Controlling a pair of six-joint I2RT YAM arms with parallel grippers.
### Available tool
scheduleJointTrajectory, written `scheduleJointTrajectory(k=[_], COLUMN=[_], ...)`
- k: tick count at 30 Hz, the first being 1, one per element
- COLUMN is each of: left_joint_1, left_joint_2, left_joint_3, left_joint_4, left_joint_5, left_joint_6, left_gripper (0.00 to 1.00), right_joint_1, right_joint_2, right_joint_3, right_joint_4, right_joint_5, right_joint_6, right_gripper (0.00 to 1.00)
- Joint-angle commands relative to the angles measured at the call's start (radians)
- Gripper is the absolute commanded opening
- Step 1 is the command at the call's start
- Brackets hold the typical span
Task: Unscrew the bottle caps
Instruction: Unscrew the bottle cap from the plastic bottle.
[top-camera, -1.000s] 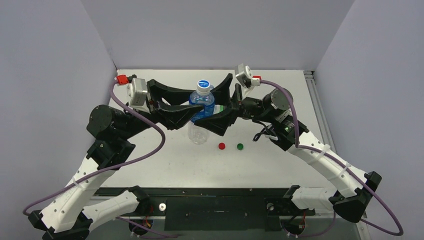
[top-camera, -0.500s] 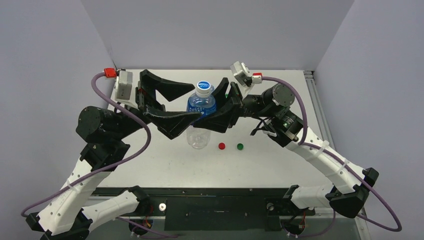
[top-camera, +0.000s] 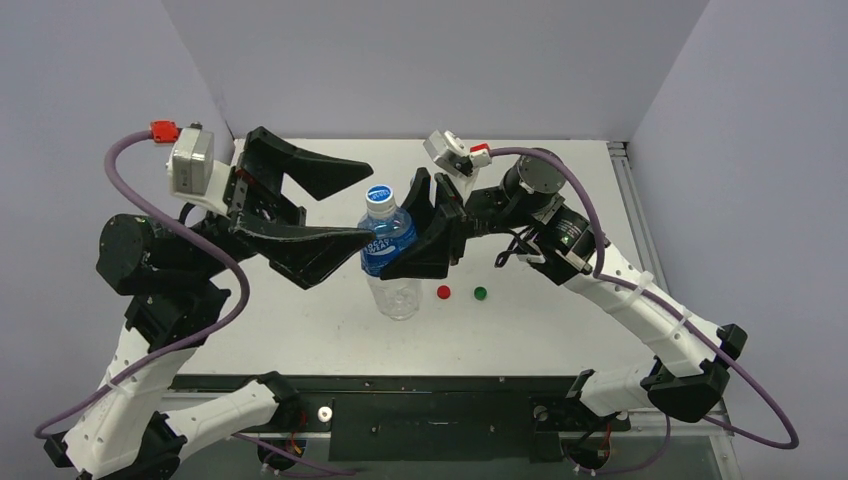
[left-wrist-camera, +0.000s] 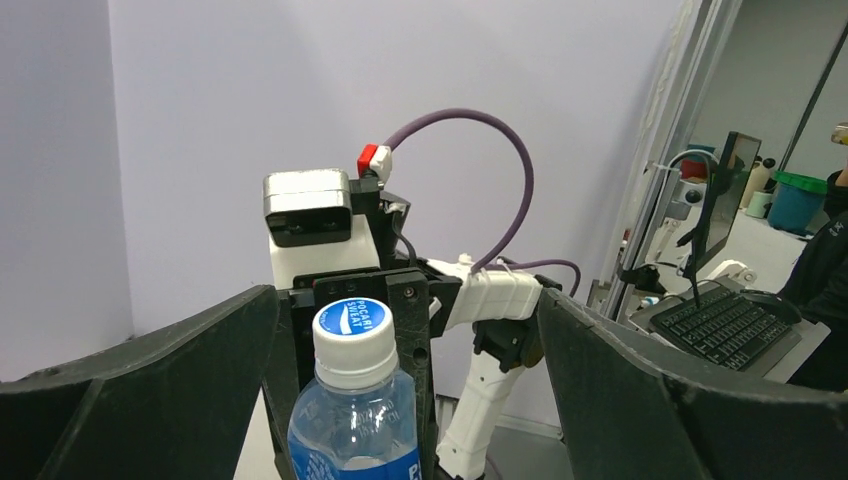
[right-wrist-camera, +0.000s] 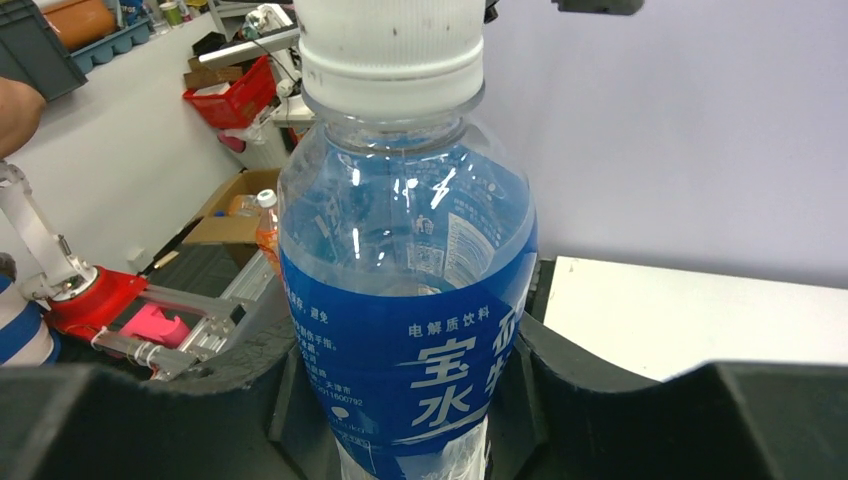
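we see our right hand (top-camera: 402, 236) pinching the blue-label bottle (top-camera: 397, 292), our left hand (top-camera: 362, 202) spread wide around its white cap (top-camera: 378, 195)

Our left arm (top-camera: 135, 370) climbs from its base and folds inward at the elbow. Our left claw (top-camera: 362, 200) gapes wide, its fingers (top-camera: 320, 168) flanking the top of the bottle (top-camera: 398, 295) without touching it. Our right arm (top-camera: 640, 310) reaches in from the opposite side, and our right claw (top-camera: 402, 236) is clamped on the bottle's labelled middle.
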Motion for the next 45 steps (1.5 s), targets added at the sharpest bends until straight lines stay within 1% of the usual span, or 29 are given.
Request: scheduleJointTrajectory(k=[1,4,5,8,12,14,16,17,18,19,20,22,24,28,31,33,34,39,42,45], left_joint_1=[0.012,0.027,0.036,0.047,0.060,0.061,0.064,0.064,0.065,0.065,0.065,0.065,0.066,0.071,0.077,0.079,0.080,0.085,0.089,0.099], left_joint_2=[0.046,0.066,0.073,0.088,0.103,0.106,0.107,0.108,0.108,0.108,0.108,0.107,0.108,0.107,0.104,0.100,0.100,0.105,0.109,0.115], left_joint_3=[0.048,0.075,0.086,0.103,0.124,0.129,0.131,0.132,0.133,0.135,0.135,0.133,0.132,0.129,0.123,0.116,0.114,0.113,0.110,0.111], left_joint_4=[-0.107,-0.136,-0.149,-0.173,-0.177,-0.176,-0.173,-0.170,-0.165,-0.162,-0.158,-0.162,-0.162,-0.159,-0.156,-0.155,-0.157,-0.168,-0.180,-0.183], left_joint_5=[0.011,-0.013,-0.012,0.001,0.024,0.033,0.048,0.063,0.069,0.082,0.089,0.103,0.118,0.133,0.130,0.127,0.122,0.121,0.128,0.136], left_joint_6=[0.001,-0.004,-0.010,-0.021,-0.051,-0.057,-0.062,-0.064,-0.069,-0.071,-0.074,-0.081,-0.084,-0.089,-0.091,-0.092,-0.094,-0.098,-0.093,-0.094], left_gripper=[1.00,1.00,0.96,0.94,0.92,0.90,0.85,0.79,0.76,0.70,0.67,0.56,0.50,0.44,0.43,0.45,0.51,0.64,0.67,0.67], right_joint_1=[0.005,0.009,0.010,0.014,0.006,-0.004,-0.014,-0.020,-0.021,-0.027,-0.030,-0.034,-0.037,-0.048,-0.055,-0.056,-0.058,-0.064,-0.063,-0.062], right_joint_2=[-0.004,-0.004,-0.004,-0.001,0.005,0.014,0.023,0.026,0.027,0.029,0.031,0.038,0.040,0.037,0.031,0.025,0.020,0.021,0.029,0.028], right_joint_3=[0.052,0.074,0.082,0.108,0.136,0.147,0.154,0.155,0.154,0.154,0.157,0.166,0.177,0.178,0.170,0.170,0.171,0.193,0.222,0.244], right_joint_4=[-0.075,-0.174,-0.195,-0.285,-0.342,-0.353,-0.357,-0.360,-0.361,-0.362,-0.362,-0.364,-0.363,-0.368,-0.371,-0.380,-0.386,-0.448,-0.547,-0.589], right_joint_5=[-0.026,-0.018,-0.015,0.000,0.018,0.016,0.013,0.010,0.010,0.009,0.010,0.010,0.011,0.011,0.011,0.012,0.015,0.029,0.058,0.086], right_joint_6=[-0.062,-0.122,-0.135,-0.192,-0.224,-0.218,-0.213,-0.212,-0.212,-0.212,-0.211,-0.210,-0.209,-0.214,-0.218,-0.228,-0.233,-0.279,-0.351,-0.385], right_gripper=[0.09,0.08,0.08,0.08,0.05,0.04,0.04,0.04,0.04,0.04,0.03,0.02,0.02,0.01,0.00,0.00,0.00,0.00,0.00,0.00])
